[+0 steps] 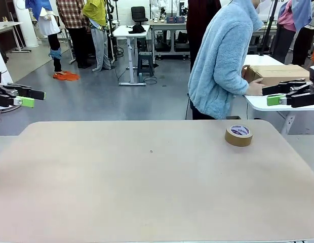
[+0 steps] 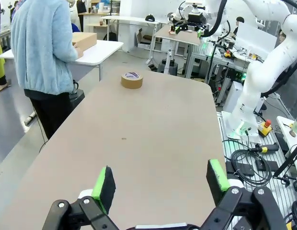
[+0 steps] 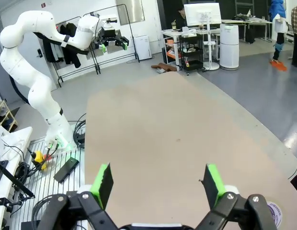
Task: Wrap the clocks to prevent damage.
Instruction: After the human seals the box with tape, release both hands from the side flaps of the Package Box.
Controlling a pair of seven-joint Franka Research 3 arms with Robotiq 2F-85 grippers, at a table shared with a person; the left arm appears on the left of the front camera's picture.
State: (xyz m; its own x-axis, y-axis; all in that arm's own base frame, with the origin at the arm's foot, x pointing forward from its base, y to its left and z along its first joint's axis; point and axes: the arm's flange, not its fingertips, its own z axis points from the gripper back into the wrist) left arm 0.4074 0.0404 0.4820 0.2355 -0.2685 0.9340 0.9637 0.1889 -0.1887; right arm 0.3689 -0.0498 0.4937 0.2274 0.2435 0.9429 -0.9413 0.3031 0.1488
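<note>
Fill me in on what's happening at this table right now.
Not much has started yet. Both arms are parked at the sides of the table: the left gripper and the right gripper are open and hold nothing. A roll of brown tape lies on the table's far right part. The person in the light blue fleece has turned away to a side table, hands on a cardboard box. No clocks or wrapping material are on the table yet.
</note>
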